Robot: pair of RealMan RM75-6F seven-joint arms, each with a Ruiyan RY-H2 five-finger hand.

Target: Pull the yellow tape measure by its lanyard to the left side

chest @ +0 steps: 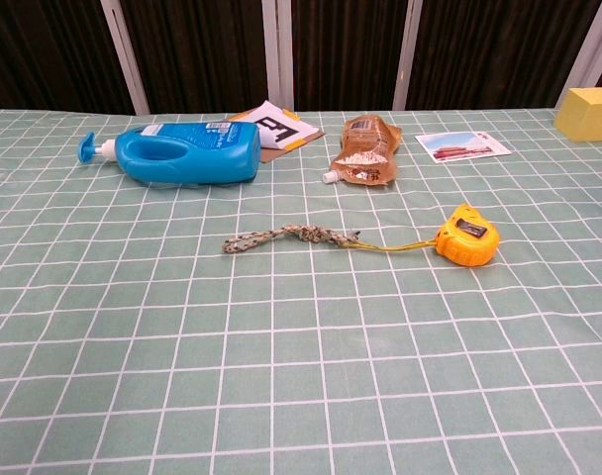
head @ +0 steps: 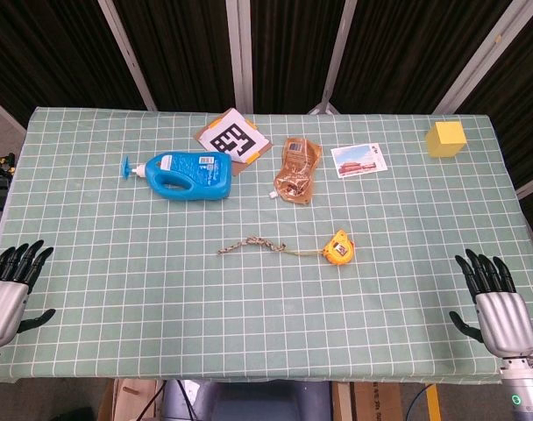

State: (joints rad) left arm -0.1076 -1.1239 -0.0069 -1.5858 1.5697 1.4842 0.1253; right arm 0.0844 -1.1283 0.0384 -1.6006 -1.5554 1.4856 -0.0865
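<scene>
A green checked table [head: 266, 298] seen from above, with a robot hand hovering over each near corner. The left hand [head: 10, 289] hovers over the near left edge, fingers spread apart and pointing away from the robot, holding nothing. The right hand [head: 494, 303] hovers over the near right edge in the same pose, fingers apart and empty. The yellow tape measure [head: 339, 248] sits near the middle of the table, beyond and well to the left of the right hand's fingertips, well apart from both hands. Its lanyard [head: 253, 246], a braided cord, stretches flat from the tape measure toward the left hand's side, its free end still well to the right of the left fingertips. Farther beyond the fingers lie a blue detergent bottle [head: 183, 174] on its side, a printed marker card [head: 232, 137], a brown pouch [head: 298, 170], a photo card [head: 358, 160], and a yellow block [head: 446, 139] at the far right.
</scene>
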